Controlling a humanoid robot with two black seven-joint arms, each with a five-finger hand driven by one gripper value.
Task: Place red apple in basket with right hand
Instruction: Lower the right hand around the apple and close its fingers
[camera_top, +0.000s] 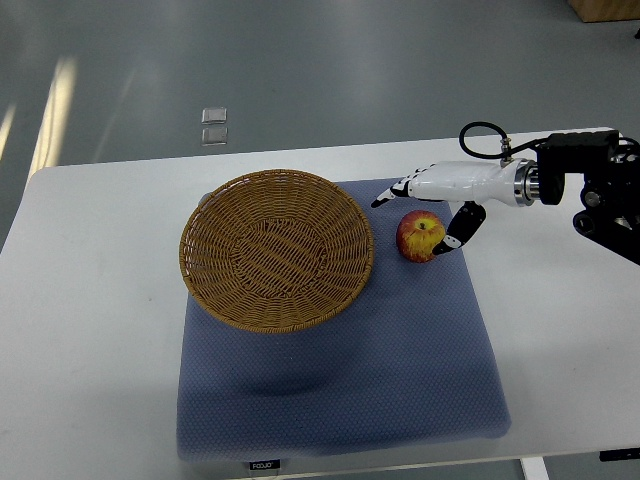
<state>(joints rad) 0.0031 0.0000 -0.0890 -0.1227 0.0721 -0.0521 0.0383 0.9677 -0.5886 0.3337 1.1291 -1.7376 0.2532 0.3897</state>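
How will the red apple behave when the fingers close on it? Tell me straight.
The red apple is round, so it may roll on the blue mat if nudged. Its skin looks smooth, possibly slippery. The right hand sits open around it, thumb close by.

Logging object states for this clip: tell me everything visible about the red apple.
The round red apple with yellow patches looks glossy and whole. It sits on the blue-grey padded mat, just right of the woven wicker basket and outside it, not touching the rim. The right white robot hand is around it, fingers open, thumb at its right side; contact is unclear.
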